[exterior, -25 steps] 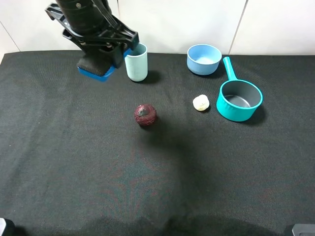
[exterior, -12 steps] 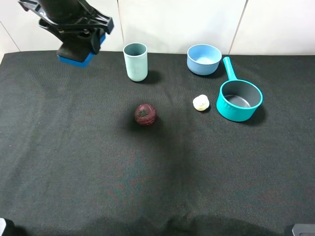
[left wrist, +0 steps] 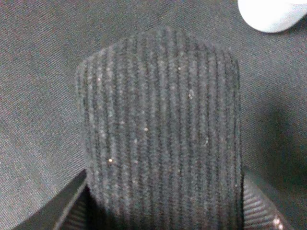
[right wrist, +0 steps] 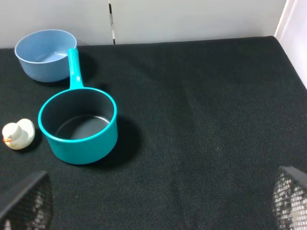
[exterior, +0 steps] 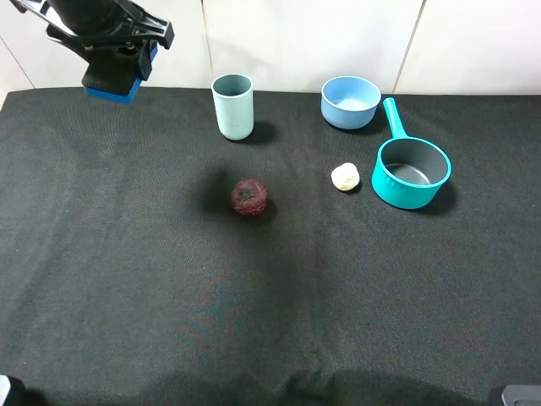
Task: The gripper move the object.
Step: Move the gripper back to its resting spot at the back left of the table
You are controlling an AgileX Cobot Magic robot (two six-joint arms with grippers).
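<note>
Black cloth table (exterior: 169,321). Right claw (right wrist: 158,206): fingers spread wide apart. Dark red round ball (exterior: 250,196), centre. Small cream lump (exterior: 345,177) near teal plastic saucepan (exterior: 411,172). Pale teal plastic cup (exterior: 232,106), upright; light blue bowl (exterior: 350,101), far edge. Left claw (exterior: 114,59): clamped on flat rectangular sponge (exterior: 108,86), black scouring top over blue base, raised above the table's far left corner, well apart from the cup
</note>
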